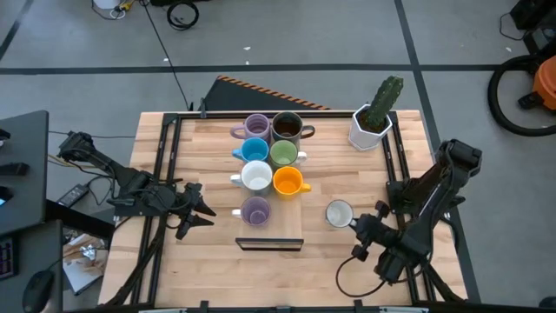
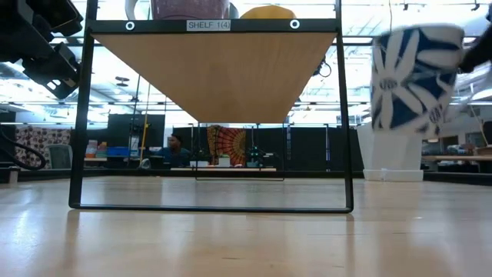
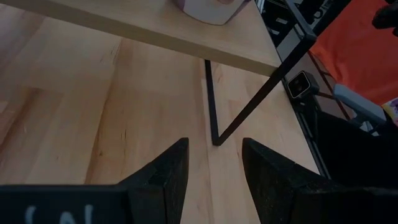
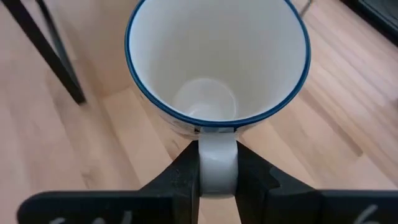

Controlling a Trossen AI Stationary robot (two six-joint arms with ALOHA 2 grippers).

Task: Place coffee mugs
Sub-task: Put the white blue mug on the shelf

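Mugs mostly sat on the raised shelf (image 1: 269, 187) at table centre: seven of them clustered, two purple (image 1: 255, 125), a dark brown one (image 1: 287, 128), blue (image 1: 254, 149), green (image 1: 283, 154), white (image 1: 255, 176) and orange (image 1: 287, 181). Eighth mug, white with blue flower print (image 1: 339, 213), was off the shelf at about 4 o'clock from the cluster, near the right arm. Right gripper (image 4: 217, 180) was clenched on that mug's handle (image 4: 217, 163), fingers pinching it from both sides so the cup hung mouth-up ahead of the wrist; low view showed it raised clear of the tabletop and slightly tilted, probably lifted to clear the shelf edge. Likely target was the free spot beside the front purple mug, judging by the two-column pattern. Left gripper (image 3: 210, 171) waited at 9 o'clock of the shelf, fingers apart, holding nothing, aimed at the shelf leg (image 3: 211, 102). Cactus pot (image 1: 372, 122) stood at 2 o'clock, not part of the job. Risk: handle-only grip could let the mug swing
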